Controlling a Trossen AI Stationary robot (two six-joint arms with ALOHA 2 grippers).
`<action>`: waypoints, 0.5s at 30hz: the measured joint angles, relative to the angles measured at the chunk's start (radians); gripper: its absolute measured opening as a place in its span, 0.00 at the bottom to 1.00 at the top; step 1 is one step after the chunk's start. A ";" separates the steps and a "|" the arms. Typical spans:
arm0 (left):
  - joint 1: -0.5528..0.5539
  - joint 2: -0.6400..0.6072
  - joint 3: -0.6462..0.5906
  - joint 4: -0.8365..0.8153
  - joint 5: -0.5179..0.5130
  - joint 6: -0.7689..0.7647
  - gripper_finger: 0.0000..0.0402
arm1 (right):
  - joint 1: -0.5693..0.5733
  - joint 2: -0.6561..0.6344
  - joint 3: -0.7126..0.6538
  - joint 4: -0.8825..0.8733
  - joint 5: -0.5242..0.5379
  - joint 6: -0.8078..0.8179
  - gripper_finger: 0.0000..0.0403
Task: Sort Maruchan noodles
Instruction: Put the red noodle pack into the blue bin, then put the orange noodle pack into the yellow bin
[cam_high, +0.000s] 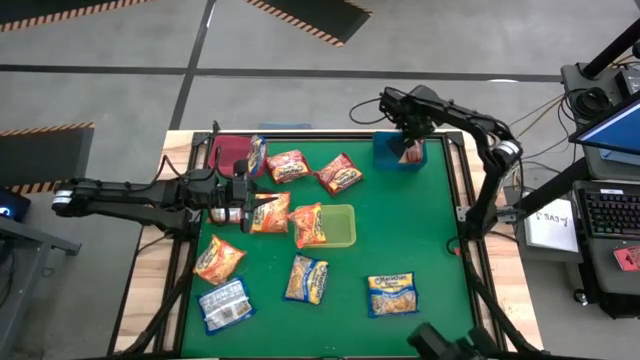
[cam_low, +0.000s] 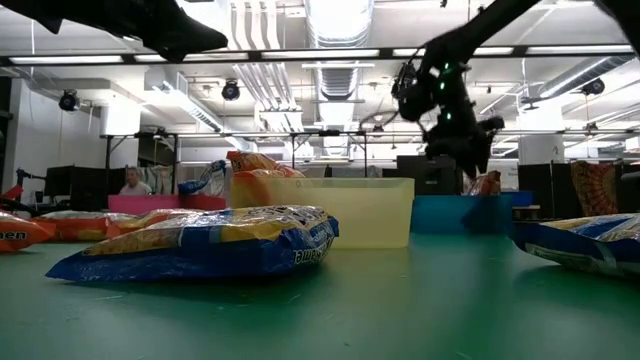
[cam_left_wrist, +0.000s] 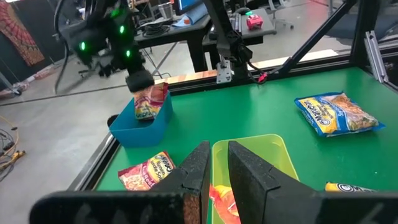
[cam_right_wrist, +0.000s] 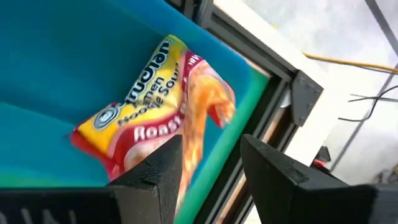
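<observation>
Several Maruchan packets lie on the green table: orange ones (cam_high: 268, 212) (cam_high: 218, 260), two red ones (cam_high: 340, 173), blue ones (cam_high: 392, 295) (cam_high: 225, 305). One orange packet (cam_high: 310, 225) rests on the left rim of the yellow-green bin (cam_high: 347, 232). My right gripper (cam_high: 408, 138) (cam_right_wrist: 211, 168) is open over the blue bin (cam_high: 385, 152) at the far edge. A red packet (cam_right_wrist: 149, 118) (cam_left_wrist: 149, 101) stands on end in that bin, its upper edge between the fingers. My left gripper (cam_high: 250, 205) (cam_left_wrist: 217, 155) hovers left of the yellow-green bin, fingers only slightly apart. My right gripper comes down into the blue bin from above. The red packet's crinkled upper edge (cam_right_wrist: 194, 134) lies close to one finger (cam_right_wrist: 163, 171), with a wide gap to the other finger. Whether that finger still touches the edge I cannot tell. The packet's lower end sits inside the bin.
A red bin (cam_high: 228, 152) stands at the far left corner, with a blue-and-red packet (cam_high: 257, 155) leaning at its right side. The table's metal frame (cam_high: 462, 190) runs along the right edge. Open green surface lies between the yellow-green bin and the right edge.
</observation>
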 joint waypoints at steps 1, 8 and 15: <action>0.000 0.000 0.000 0.000 0.000 -0.007 0.10 | 0.009 -0.021 -0.001 -0.003 0.000 0.014 0.38; 0.000 0.001 0.000 0.000 -0.005 -0.079 0.10 | 0.151 -0.229 -0.091 0.087 -0.001 0.070 0.36; 0.000 0.008 0.000 0.001 -0.010 -0.105 0.10 | 0.424 -0.505 -0.455 0.641 -0.001 0.025 0.37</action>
